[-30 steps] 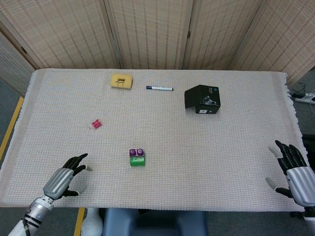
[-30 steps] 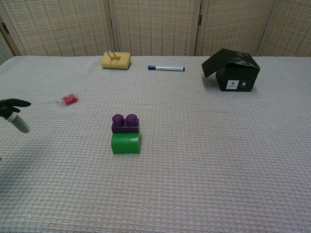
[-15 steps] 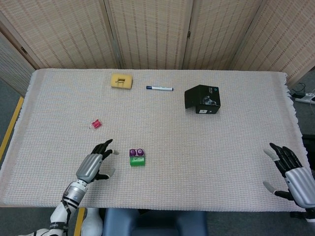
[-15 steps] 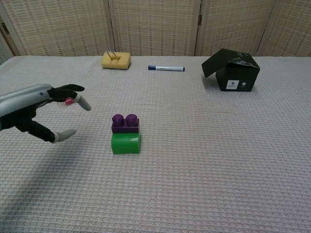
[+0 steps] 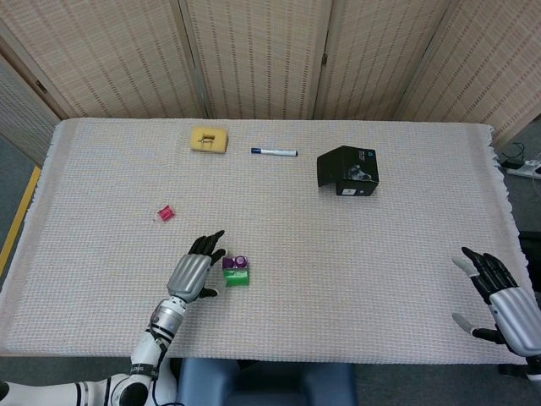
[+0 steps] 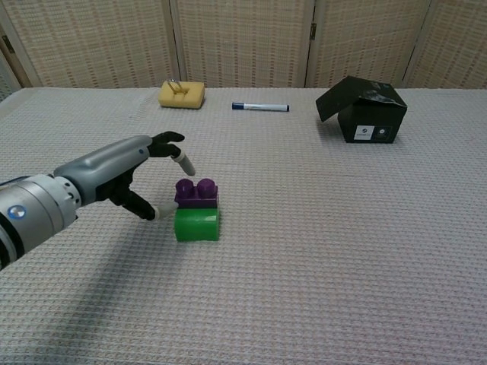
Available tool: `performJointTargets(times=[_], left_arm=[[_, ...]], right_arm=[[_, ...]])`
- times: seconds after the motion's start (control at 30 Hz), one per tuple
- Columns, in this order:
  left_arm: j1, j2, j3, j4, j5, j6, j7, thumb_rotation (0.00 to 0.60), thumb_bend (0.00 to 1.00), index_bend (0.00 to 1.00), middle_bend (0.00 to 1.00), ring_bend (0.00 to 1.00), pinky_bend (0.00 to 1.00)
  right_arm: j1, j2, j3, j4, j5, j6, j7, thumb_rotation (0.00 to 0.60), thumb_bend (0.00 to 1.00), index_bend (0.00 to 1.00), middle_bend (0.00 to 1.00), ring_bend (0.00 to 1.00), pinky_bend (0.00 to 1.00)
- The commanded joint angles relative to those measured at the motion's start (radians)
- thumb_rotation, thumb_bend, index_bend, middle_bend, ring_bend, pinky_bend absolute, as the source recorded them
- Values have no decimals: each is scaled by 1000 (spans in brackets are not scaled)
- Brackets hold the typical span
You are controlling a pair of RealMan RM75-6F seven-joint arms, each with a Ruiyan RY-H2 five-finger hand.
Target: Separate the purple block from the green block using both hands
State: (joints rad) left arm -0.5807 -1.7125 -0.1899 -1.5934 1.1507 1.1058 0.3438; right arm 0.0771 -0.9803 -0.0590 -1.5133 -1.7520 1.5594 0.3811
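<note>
L hand (image 6: pixel 125 179) spread, empty, beside purple block (image 6: pixel 196 193); R hand (image 5: pixel 500 296) spread, empty

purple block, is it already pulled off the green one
No, the purple block sits stacked on the green block, with the open left hand beside them.

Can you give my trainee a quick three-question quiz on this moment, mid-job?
1. True or false: the purple block sits on top of the green block.
2. Which hand is right beside the blocks? A) left hand B) right hand C) both
3. Fill in: the black box stands on the far ______ part of the table, seen from the head view.

Key:
1. True; the two are joined, purple on top.
2. A; its fingers are spread around the blocks' left side, holding nothing. The right hand is open at the table's near right edge.
3. right.
</note>
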Motion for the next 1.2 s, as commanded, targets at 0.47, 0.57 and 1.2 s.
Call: performJointTargets(times=[0.47,0.57,1.2], left_arm=[[-61,-39,-44,142,-73,-126,-132,600,408,358,11,0,0],[-69,-43,-44,155,-75,-139,-144,600,408,360,11,0,0],[-25,-122,-31,280,17,-12,-292,600,554,790,279,49,0]], right_arm=[[23,1,10,-12,42,-47,-10,600,304,0,0,0,0],[23,2,12,-13,46,-45,-6,600,303,0,0,0,0],[46,-9,6,-6,11,-54,3,600,304,0,0,0,0]])
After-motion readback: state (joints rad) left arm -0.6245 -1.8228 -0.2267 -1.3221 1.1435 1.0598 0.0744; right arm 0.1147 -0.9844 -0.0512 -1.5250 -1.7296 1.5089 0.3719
